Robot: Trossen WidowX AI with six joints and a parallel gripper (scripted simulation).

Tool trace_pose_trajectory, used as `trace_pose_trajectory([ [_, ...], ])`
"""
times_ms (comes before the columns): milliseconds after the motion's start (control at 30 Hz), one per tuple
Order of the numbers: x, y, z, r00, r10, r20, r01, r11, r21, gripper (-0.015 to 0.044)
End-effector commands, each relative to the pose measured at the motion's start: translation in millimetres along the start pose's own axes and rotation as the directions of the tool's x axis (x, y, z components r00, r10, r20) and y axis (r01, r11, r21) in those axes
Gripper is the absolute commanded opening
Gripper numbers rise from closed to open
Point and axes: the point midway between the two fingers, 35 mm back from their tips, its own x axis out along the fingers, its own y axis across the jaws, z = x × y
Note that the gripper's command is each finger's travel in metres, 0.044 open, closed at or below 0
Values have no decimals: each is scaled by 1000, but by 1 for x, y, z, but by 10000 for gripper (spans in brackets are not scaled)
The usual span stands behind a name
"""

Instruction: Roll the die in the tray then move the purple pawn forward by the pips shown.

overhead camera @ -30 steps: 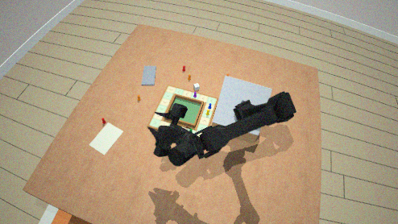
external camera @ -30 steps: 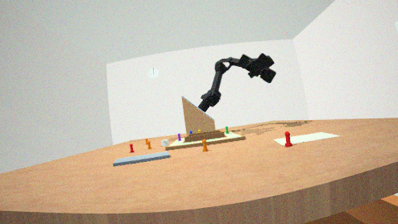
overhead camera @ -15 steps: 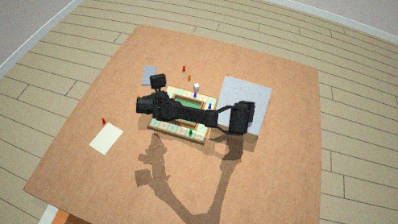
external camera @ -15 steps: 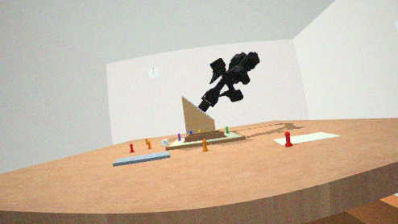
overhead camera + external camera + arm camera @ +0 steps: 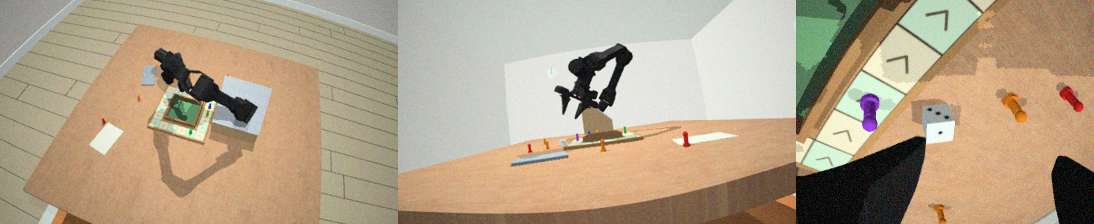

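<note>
The die lies on the table just outside the board. In the wrist view its bright upper face shows one pip and a greyer side shows three. The purple pawn stands on a green square beside the die. The arm hides both in the top view. The tray, green inside with a wooden rim, sits in the board's middle. My gripper is open and empty, above the table; the die shows near its left fingertip in the wrist view.
A blue pawn, a yellow pawn and a green pawn stand on the board. Orange pawns and red pawns stand off it. A large pale block, a grey-blue slab and a white sheet lie around.
</note>
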Motion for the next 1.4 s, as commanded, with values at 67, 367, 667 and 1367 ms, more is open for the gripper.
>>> trace_pose_trajectory([
  [67,59,-5,-58,933,300,198,-289,954,-86,275],
  [367,76,2,-76,871,374,318,-353,927,-124,275],
  [667,92,7,-67,871,375,319,-354,927,-124,275],
  [1367,125,23,-55,870,376,320,-355,927,-125,275],
])
